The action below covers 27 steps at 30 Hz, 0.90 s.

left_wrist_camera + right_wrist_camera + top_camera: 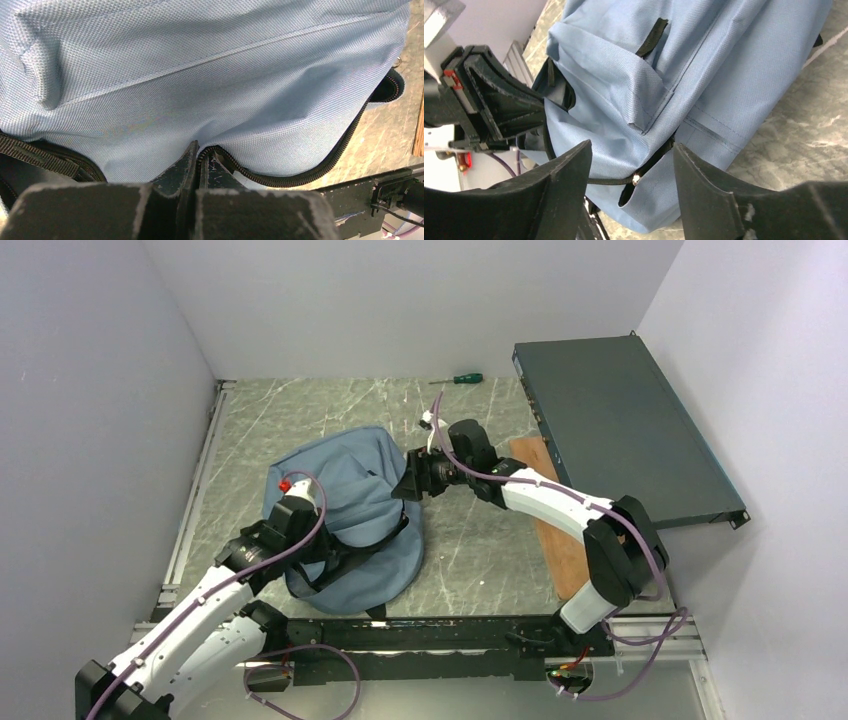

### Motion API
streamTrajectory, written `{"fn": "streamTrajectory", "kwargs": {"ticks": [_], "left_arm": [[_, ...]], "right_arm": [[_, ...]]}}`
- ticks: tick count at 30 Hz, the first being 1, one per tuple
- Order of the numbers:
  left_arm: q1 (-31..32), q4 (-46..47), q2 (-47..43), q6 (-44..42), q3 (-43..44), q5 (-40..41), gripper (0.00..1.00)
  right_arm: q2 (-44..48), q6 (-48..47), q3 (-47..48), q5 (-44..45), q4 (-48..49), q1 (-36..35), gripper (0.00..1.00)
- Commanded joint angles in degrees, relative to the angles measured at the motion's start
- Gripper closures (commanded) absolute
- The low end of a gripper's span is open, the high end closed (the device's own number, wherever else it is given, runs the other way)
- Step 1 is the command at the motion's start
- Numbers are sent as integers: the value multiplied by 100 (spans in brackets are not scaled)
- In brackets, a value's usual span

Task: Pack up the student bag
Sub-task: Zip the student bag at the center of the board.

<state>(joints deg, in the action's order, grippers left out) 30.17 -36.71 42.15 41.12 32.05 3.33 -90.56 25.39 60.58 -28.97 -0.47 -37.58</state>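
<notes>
- Bag lay between both grippers, its zip edge pinched in the clenched left gripper.
- Right gripper stood parted, gripping nothing; the zip pull lay between its jaws, just ahead, nearer this arm.

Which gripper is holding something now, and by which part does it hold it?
The left gripper pinches the student bag at the fabric edge beside its zipper. The right gripper is open and holds nothing.
</notes>
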Motion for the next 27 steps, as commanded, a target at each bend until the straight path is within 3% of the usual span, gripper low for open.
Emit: {"fn": "streamTrajectory", "kwargs": {"ticks": [1,7,12,16,19,22,27], "left_arm": [[-29,-70,-82,45,-72,220,100],[-29,-20,-84,47,-70,154,100],[-29,71,-181,28,-51,38,100],[-29,93,-216,48,40,45,100],[-29,18,-296,69,109,188,100],[-29,59,-516,107,134,335,100],[-29,138,-830,259,155,520,100]], "right_arm": [[-59,-749,93,-824,223,58,34],[-430,-1681,577,-1243,-448,63,25],[-631,-1856,735,-1206,-721,58,24],[-307,-1545,288,-1082,-378,15,31],[-141,-1386,-26,-1407,-9,19,44],[-168,-1151,-129,-2009,335,2,64],[146,-1143,-438,-1668,385,-157,65]]}}
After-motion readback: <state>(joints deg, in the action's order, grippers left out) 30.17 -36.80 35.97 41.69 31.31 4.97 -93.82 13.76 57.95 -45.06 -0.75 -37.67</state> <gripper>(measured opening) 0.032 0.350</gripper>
